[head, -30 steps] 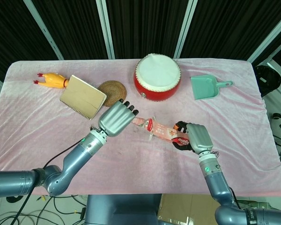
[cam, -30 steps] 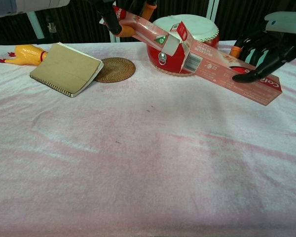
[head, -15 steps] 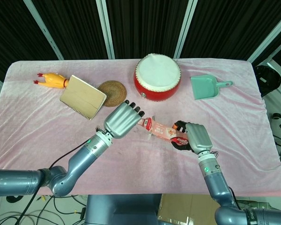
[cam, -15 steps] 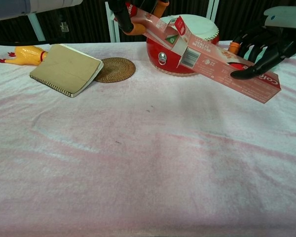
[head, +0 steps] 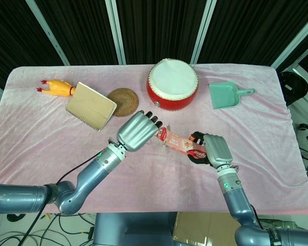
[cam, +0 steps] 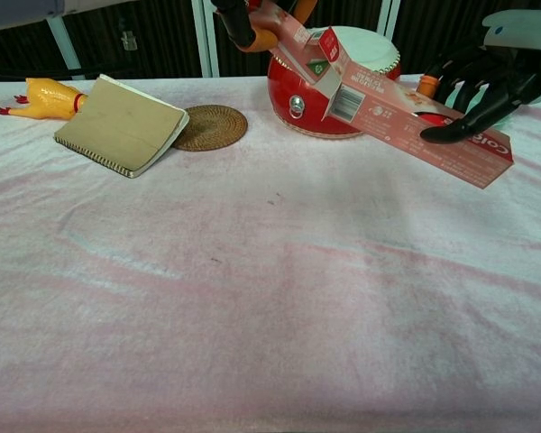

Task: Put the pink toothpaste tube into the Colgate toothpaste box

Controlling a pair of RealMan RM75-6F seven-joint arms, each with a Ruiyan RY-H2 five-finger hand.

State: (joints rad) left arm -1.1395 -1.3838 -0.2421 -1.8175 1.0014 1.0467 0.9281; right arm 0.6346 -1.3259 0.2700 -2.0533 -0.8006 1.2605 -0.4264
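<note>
The right hand (cam: pixel 487 86) grips the Colgate toothpaste box (cam: pixel 415 126) above the table's (head: pixel 51 138) front-right area — the left hand (head: pixel 138 130) holds the pink toothpaste tube (cam: pixel 284 32), its end inside the box's open flaps.

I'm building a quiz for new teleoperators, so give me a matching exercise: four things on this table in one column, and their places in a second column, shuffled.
Things:
1. yellow rubber chicken toy
2. teal plastic dustpan
3. round woven rattan coaster
4. red Colgate toothpaste box

Places:
A. held off the pink tablecloth by the right hand
B. far left, at the brown notebook's far corner
C. right of the red drum
D. between the notebook and the drum

Pairs: 1-B, 2-C, 3-D, 4-A
</note>
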